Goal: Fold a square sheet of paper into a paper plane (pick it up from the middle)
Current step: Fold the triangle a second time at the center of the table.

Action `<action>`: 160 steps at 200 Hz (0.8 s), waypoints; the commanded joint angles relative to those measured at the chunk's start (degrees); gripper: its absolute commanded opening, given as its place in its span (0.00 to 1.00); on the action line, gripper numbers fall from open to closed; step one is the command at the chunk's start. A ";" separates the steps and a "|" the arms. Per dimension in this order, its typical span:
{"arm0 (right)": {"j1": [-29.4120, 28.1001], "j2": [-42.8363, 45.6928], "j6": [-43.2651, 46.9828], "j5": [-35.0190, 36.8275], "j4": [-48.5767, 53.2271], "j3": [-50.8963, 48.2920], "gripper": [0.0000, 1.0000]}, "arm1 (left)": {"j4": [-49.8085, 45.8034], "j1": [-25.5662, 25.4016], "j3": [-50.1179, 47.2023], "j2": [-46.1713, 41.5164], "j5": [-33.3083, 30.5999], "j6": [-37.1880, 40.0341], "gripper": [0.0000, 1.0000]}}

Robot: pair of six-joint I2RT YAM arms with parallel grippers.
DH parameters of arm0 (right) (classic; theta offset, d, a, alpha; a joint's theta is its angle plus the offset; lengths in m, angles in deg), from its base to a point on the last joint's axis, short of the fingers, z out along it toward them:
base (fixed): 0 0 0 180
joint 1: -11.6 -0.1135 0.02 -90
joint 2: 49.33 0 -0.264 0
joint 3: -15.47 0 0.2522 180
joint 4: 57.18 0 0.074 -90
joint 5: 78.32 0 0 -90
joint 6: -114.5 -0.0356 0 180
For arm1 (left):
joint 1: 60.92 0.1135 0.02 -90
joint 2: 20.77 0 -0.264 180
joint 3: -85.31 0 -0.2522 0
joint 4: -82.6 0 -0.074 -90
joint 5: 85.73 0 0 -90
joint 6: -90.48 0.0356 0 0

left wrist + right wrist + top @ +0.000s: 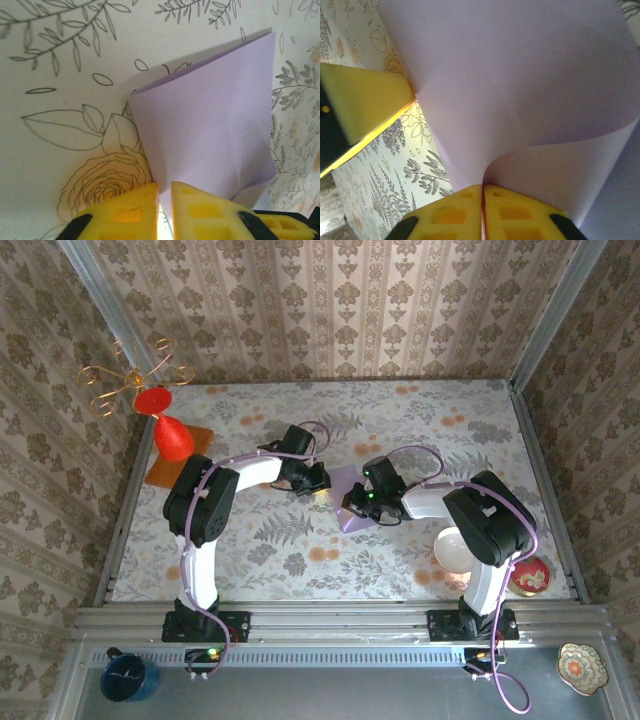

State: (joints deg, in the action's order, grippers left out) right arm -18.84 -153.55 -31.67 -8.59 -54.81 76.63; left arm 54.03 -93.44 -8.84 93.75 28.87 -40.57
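The square sheet of paper (346, 482), pale lilac, lies on the table between my two grippers and curls over itself in a loose bend, not a pointed paper plane shape. My right gripper (356, 503) is shut on its lower edge; in the right wrist view the paper (510, 75) rises straight out of the pressed jaws (483, 187). My left gripper (321, 483) is at the opposite edge. Its yellow fingers (165, 186) stand a narrow slit apart with the paper (210, 120) ending at their tips, and the tablecloth shows through the slit. One left finger (367, 102) touches the sheet in the right wrist view.
A red cone vase (170, 435) stands on an orange mat (195, 445) at far left under a gold wire ornament (125, 380). A white bowl (453, 550) and red dish (530, 577) sit near right. A blue cup (128, 677) and small dish (582, 667) rest on the front ledge.
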 commanded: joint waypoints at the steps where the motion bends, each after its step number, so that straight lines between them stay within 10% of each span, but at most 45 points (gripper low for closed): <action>1: -0.33 -1.77 -0.42 -0.21 2.59 -0.73 0.19 | -1.71 0.91 1.02 -4.78 -2.24 0.41 0.20; 105: 0.11 -1.24 -1.14 -1.11 2.53 -0.88 0.36 | 4.32 0.84 -8.81 -12.74 -1.63 -4.20 0.36; 160: 0.46 -1.25 -1.41 -0.44 3.94 -1.43 0.19 | 4.97 -2.66 -8.99 -11.48 -1.18 -4.91 0.13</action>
State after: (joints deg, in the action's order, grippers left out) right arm -18.57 -153.53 -32.91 -10.69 -55.60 76.67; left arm 58.03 -94.44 -17.53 82.98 26.93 -44.79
